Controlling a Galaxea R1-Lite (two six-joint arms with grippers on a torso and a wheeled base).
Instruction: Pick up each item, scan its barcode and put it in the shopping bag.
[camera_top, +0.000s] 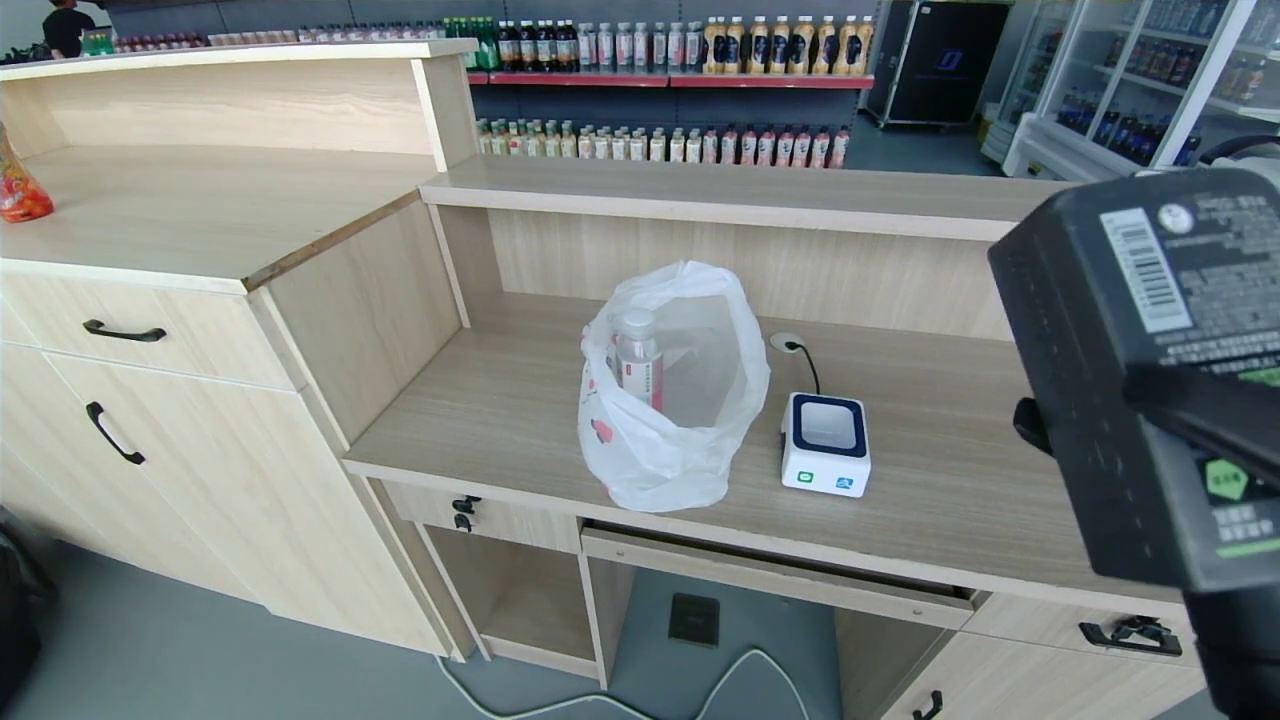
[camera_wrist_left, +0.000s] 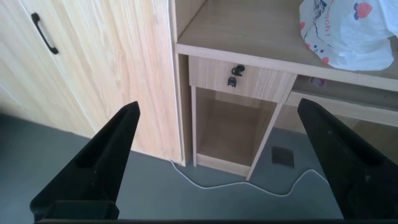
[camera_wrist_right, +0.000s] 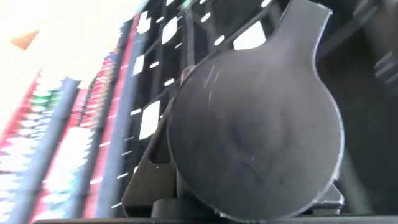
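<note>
Bright, even light covers the counter (camera_top: 520, 400); the shopping bag (camera_top: 680, 440) and scanner (camera_top: 825, 445) cast faint, soft shadows. The near black package (camera_top: 1130, 350) reads dark. Straight edges bow in the head view, and glare whitens part of the right wrist view.

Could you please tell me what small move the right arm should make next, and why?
Probably bring the black package down toward the white box-shaped scanner, with its barcode label turned to the scanner's dark window. The package is held high at the right, away from the scanner, so it seems unscanned. The translucent white plastic bag comes afterwards.
</note>
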